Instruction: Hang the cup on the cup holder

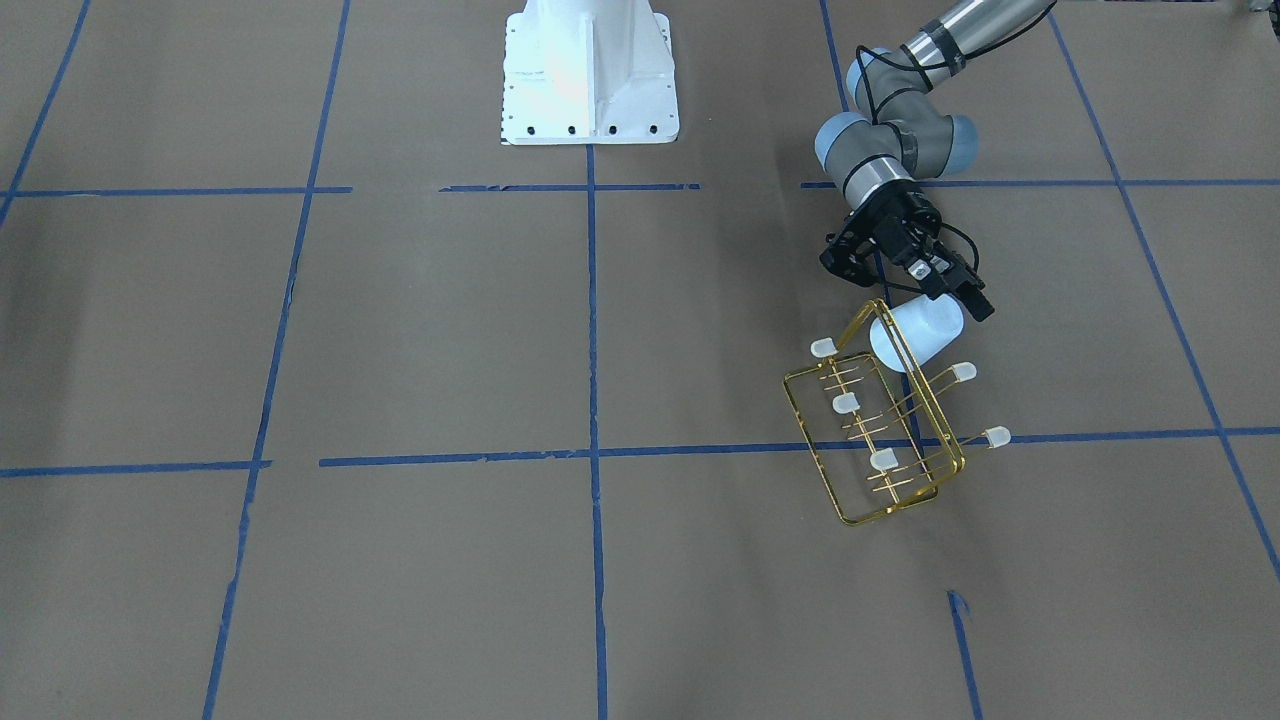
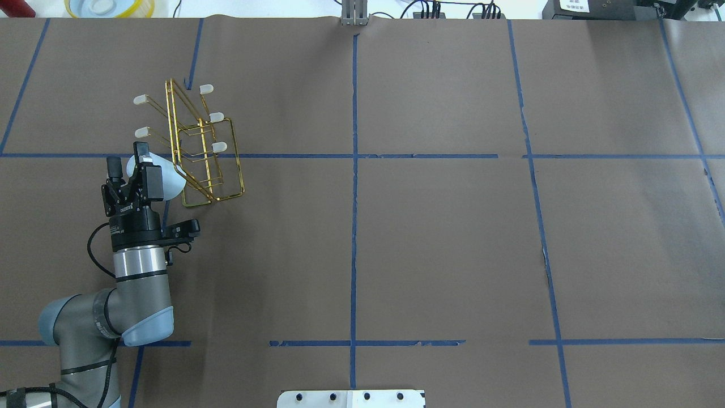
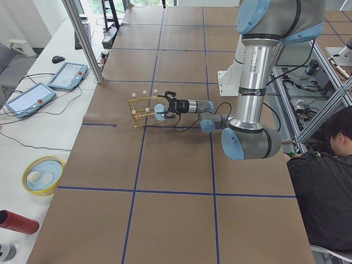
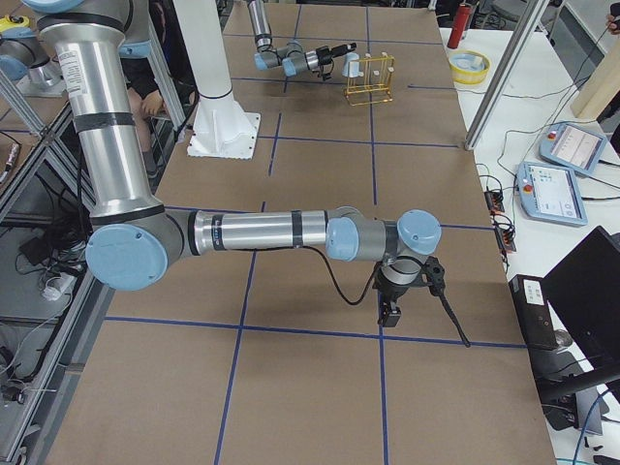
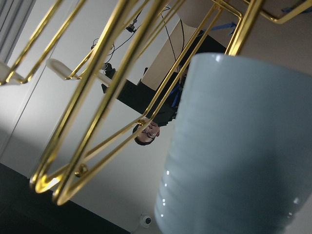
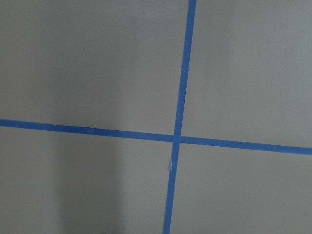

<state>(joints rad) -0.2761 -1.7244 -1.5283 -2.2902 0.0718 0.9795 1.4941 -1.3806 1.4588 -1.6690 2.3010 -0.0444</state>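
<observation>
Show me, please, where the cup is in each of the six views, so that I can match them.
Front-facing: cup right of centre, above the cup holder.
Overhead: cup at the left, below the holder.
Exterior left: cup near the centre, slightly up.
Exterior right: cup at top middle, tiny.
Left wrist: cup fills the right half.
Right wrist: not in it.
Shared landmark: the gold cup holder beside the cup.

Bright even light, soft faint shadows.

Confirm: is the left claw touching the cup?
Touching. The front-facing view shows the left claw open against the tilted cup at its end; the overhead view agrees.
</observation>
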